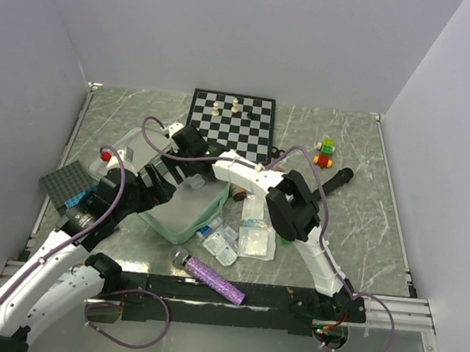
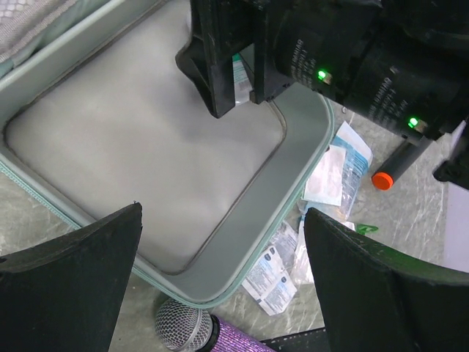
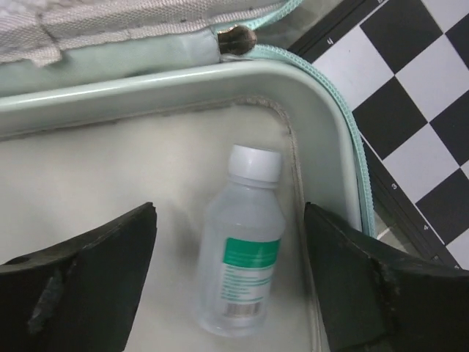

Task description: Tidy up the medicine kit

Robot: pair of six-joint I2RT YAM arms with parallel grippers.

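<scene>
right wrist view shows us a clear bottle, partly hidden from the top view, lying in the medicine kit, right gripper released astride it, left gripper spread open

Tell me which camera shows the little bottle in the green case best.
The right wrist view: the bottle lies in the medicine kit, white cap and green label plain, below the open right gripper. The left wrist view shows only a sliver behind that gripper; overhead, the arm hides part of it.
</scene>
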